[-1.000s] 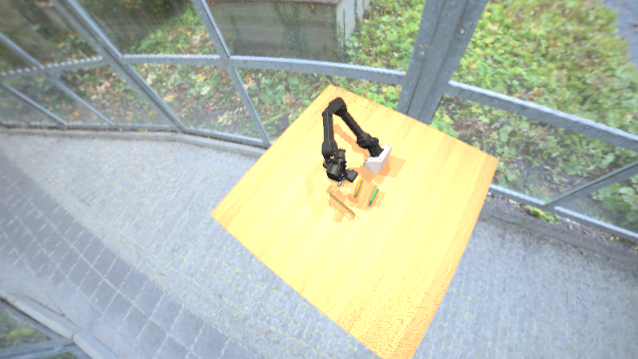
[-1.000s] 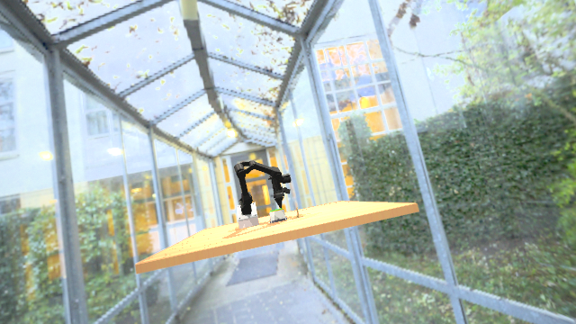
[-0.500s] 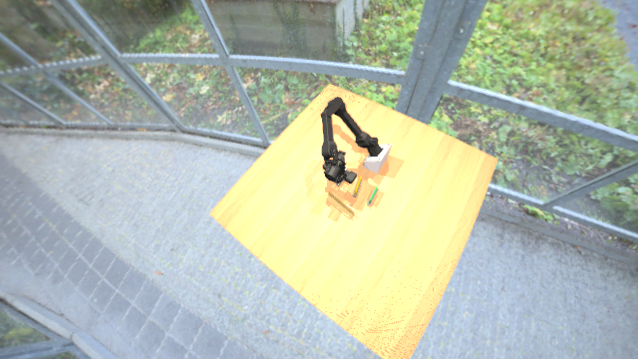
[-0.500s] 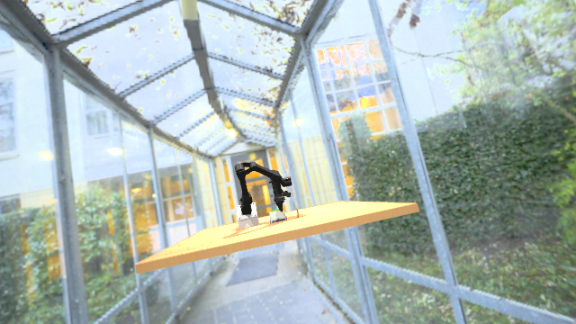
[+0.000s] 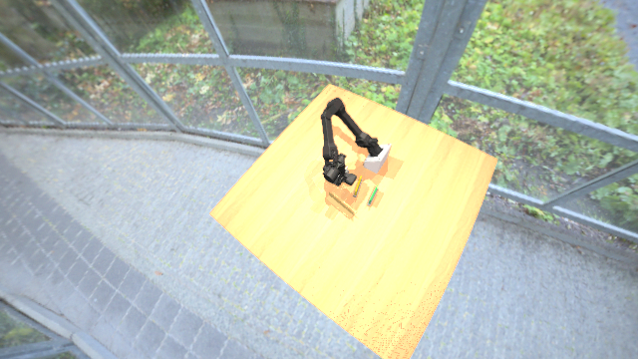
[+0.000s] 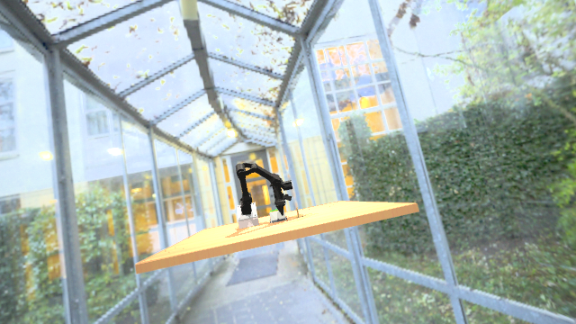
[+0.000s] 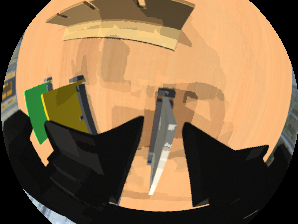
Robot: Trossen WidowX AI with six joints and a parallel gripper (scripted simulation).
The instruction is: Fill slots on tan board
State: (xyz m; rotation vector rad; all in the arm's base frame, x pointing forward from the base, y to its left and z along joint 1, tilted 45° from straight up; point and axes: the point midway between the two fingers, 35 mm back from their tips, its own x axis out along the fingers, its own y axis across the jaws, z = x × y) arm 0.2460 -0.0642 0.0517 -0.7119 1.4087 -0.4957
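Wrist view: partly open gripper (image 7: 164,123) holds nothing, room seemingly slim beside the white board's (image 7: 166,130) edges

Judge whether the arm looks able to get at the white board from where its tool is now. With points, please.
Probably yes: the tool (image 7: 164,123) is open, its fingers apart on either side of the white board (image 7: 170,120), and nothing visible stands between them and it; the yellow board (image 7: 65,105) sits off to one side.

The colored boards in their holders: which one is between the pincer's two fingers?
The pale gray upright board in its dark holder; the yellow board and green board stand off to one side.
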